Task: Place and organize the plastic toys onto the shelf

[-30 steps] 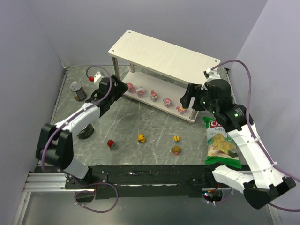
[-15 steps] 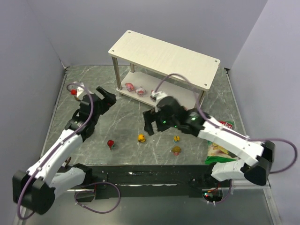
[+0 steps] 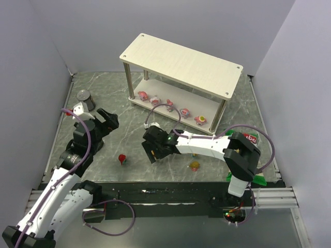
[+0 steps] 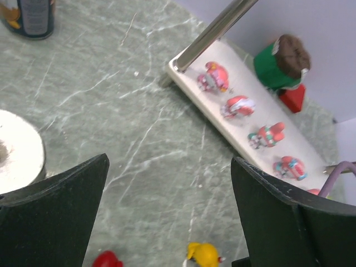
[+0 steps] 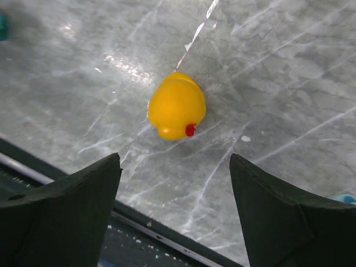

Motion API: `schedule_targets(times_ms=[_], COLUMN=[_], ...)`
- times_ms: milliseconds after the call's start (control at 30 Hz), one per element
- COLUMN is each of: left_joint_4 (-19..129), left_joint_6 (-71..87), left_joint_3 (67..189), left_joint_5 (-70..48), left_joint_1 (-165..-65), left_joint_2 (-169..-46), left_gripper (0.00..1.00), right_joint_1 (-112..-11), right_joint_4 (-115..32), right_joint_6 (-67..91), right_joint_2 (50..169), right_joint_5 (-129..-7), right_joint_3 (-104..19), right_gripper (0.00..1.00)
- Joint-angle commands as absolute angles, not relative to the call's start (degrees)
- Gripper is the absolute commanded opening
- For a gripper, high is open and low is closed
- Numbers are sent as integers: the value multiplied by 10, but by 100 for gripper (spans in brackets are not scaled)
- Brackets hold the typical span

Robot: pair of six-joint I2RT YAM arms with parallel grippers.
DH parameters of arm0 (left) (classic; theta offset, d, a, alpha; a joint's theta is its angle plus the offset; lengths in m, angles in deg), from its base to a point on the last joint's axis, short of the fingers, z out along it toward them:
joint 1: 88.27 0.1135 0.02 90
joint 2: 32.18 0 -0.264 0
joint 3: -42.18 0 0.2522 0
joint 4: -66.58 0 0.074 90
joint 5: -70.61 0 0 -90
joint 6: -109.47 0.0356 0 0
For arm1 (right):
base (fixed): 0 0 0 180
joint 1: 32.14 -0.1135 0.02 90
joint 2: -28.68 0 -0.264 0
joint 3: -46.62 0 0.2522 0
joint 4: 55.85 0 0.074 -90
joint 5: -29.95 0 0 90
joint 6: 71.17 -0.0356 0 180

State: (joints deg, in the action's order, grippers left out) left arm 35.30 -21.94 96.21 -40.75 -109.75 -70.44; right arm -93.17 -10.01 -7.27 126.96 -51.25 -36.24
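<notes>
Swinging down in the last half second, the right gripper now hangs low over the table, and the left gripper has drawn back, its fingers spread wide. From above, the right arm hides what lies under it. The right wrist view shows the orange-yellow toy on the table just beyond the parted fingers, untouched. Five pink-and-white toys line the lower board of the shelf.

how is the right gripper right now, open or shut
Open. The right gripper shows in its wrist view with fingers wide apart, nothing between them; the orange-yellow toy lies on the table just ahead, untouched.
</notes>
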Motion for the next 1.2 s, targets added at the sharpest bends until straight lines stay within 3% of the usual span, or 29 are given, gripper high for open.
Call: schedule_targets(times_ms=[0, 333, 933, 1033, 1133, 1167], left_joint_4=[345, 356, 356, 356, 357, 358], left_joint_6=[-186, -181, -185, -185, -185, -185], left_joint_3=[952, 952, 944, 944, 943, 943], left_joint_5=[-401, -392, -403, -404, -405, -404], left_joint_1=[-1100, -1100, -1100, -1100, -1100, -1100], left_joint_2=[-700, -716, -707, -708, -710, -709], left_gripper=[96, 96, 96, 96, 96, 96], right_joint_1=[-942, -943, -930, -930, -928, -928], right_joint_4=[-140, -153, -164, -162, -154, -145], right_joint_6=[-97, -96, -91, -93, -96, -98], right_joint_2=[1288, 1335, 1368, 1370, 1370, 1371], right_joint_5=[-484, -455, -438, -440, -440, -438], right_joint_3=[-375, -390, -417, -418, -423, -427], right_gripper=[83, 77, 54, 45, 23, 9])
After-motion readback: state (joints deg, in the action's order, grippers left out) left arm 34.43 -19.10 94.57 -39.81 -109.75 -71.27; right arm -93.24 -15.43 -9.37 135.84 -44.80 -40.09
